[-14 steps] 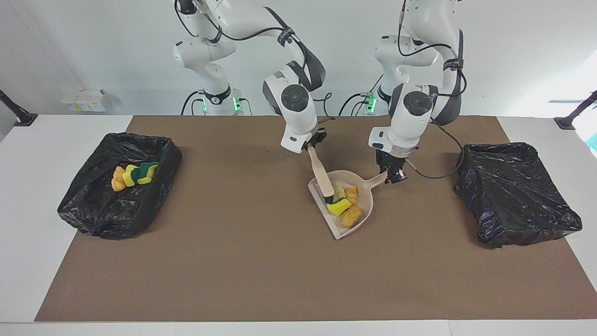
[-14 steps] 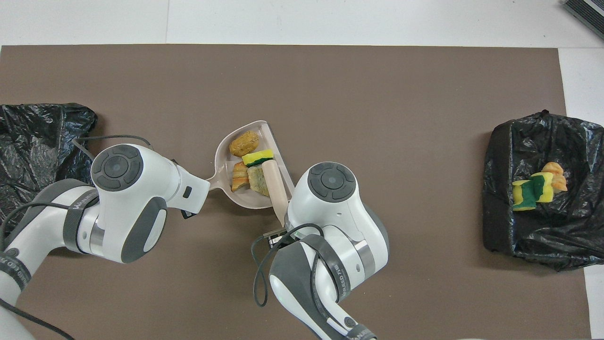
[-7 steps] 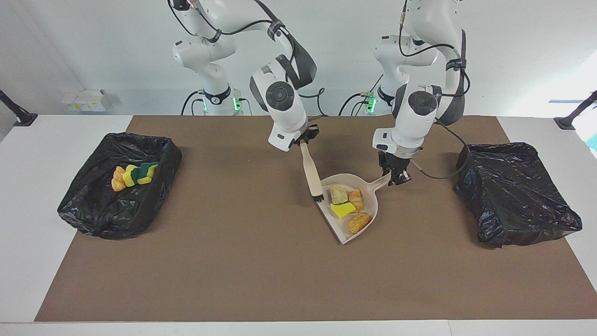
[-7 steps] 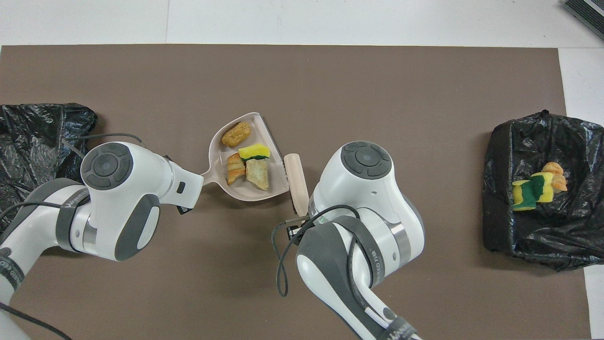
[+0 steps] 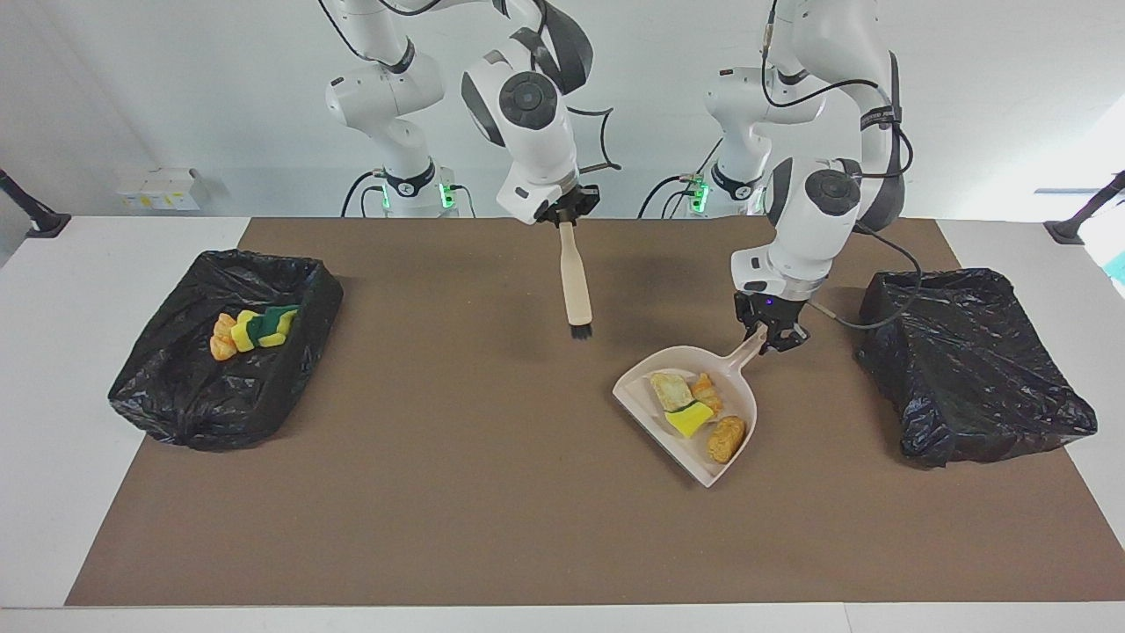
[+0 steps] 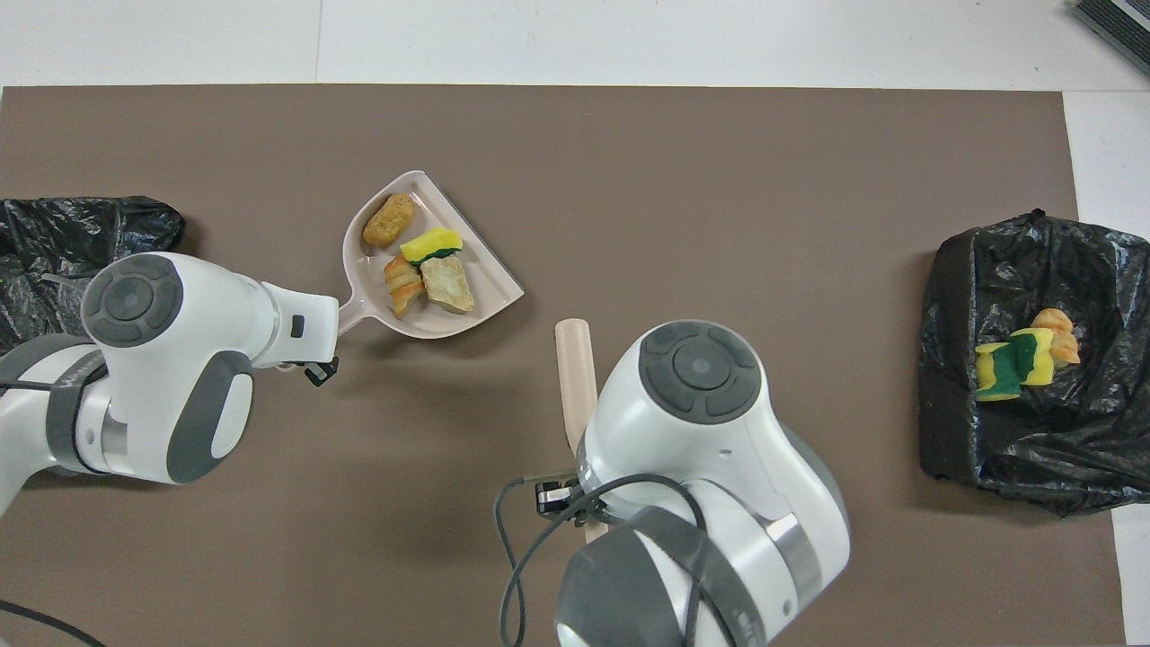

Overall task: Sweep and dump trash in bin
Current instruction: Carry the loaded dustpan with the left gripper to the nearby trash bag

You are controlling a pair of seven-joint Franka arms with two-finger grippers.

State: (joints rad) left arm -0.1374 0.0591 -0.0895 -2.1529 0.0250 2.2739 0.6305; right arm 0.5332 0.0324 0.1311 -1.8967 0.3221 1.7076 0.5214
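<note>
My left gripper point(image 5: 772, 338) is shut on the handle of the beige dustpan point(image 5: 675, 448) and holds it a little above the brown mat. The pan also shows in the overhead view point(image 6: 487, 280). In it lie several bits of trash point(image 5: 688, 418): a yellow, green-backed sponge chunk point(image 6: 431, 244) and orange-tan bread-like pieces point(image 6: 389, 220). My right gripper point(image 5: 567, 218) is shut on the beige brush point(image 5: 576, 290). The brush hangs bristles down over the mat, apart from the pan. In the overhead view my right arm hides part of the brush point(image 6: 575, 368).
A black-bagged bin point(image 5: 176, 387) at the right arm's end of the table holds more sponge and bread bits point(image 5: 255, 330), also seen from overhead point(image 6: 1020, 359). A second black-bagged bin point(image 5: 971, 360) stands at the left arm's end, beside the held dustpan.
My left gripper has carried the loaded dustpan toward the left arm's end of the table. My right gripper has lifted the brush out of the pan, up and toward the robots.
</note>
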